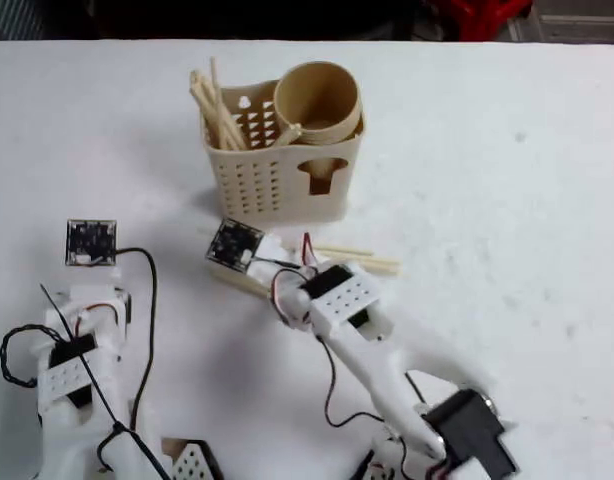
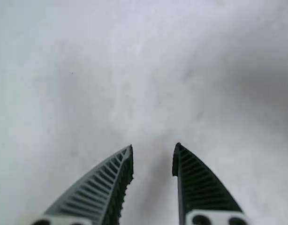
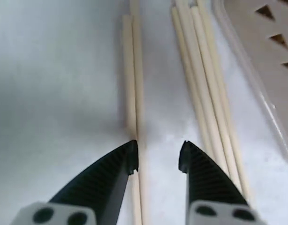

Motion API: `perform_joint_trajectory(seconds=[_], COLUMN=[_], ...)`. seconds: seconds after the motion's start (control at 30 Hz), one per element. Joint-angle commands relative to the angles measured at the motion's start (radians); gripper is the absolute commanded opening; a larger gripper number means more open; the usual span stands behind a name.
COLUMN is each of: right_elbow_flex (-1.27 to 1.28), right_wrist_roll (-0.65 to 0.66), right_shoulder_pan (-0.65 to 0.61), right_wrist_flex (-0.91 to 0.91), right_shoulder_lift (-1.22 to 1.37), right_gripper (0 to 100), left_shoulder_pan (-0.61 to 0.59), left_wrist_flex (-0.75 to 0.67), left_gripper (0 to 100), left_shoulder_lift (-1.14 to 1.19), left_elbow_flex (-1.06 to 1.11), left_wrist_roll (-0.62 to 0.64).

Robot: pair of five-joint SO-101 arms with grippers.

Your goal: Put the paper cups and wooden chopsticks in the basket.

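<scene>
Right gripper (image 3: 158, 157), jaws apart, is nearer: chopsticks (image 3: 130, 70) below the basket (image 1: 277, 190), centre of the high view, lie lengthwise along its jaws, not across. Left gripper (image 2: 153, 157) jaws also apart.

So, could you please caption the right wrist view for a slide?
Right gripper, fingers open, low over loose wooden chopsticks lying on the table beside the basket.

White table (image 1: 527, 180), dark strip behind, red object (image 1: 479, 14) at far edge

The white table (image 1: 527, 160) is being occupied by the basket (image 1: 272, 190), standing upright, while 2 bunches of chopsticks (image 3: 200, 70) are being supported flat just beside it.
</scene>
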Motion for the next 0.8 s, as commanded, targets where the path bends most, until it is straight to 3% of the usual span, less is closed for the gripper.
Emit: perform_joint_trajectory(seconds=[0.0, 0.57, 0.7, 0.77], right_elbow_flex=[-0.063, -0.132, -0.132, -0.129], right_wrist_roll=[-0.002, 0.005, 0.032, 0.032], right_shoulder_pan=[0.028, 0.027, 0.027, 0.027], right_wrist_flex=[-0.015, -0.012, -0.015, -0.016], right_shoulder_lift=[0.036, 0.194, 0.196, 0.186], right_gripper=[14.5, 14.2, 1.6, 2.9], left_shoulder_pan=[-0.002, -0.002, -0.002, -0.002], left_wrist_flex=[-0.011, -0.011, -0.011, -0.011], left_gripper=[15, 15, 15, 15], left_shoulder_lift=[-0.024, -0.024, -0.024, -0.024], left_elbow_flex=[-0.006, -0.006, -0.006, -0.006], left_wrist_roll=[0.0, 0.0, 0.0, 0.0])
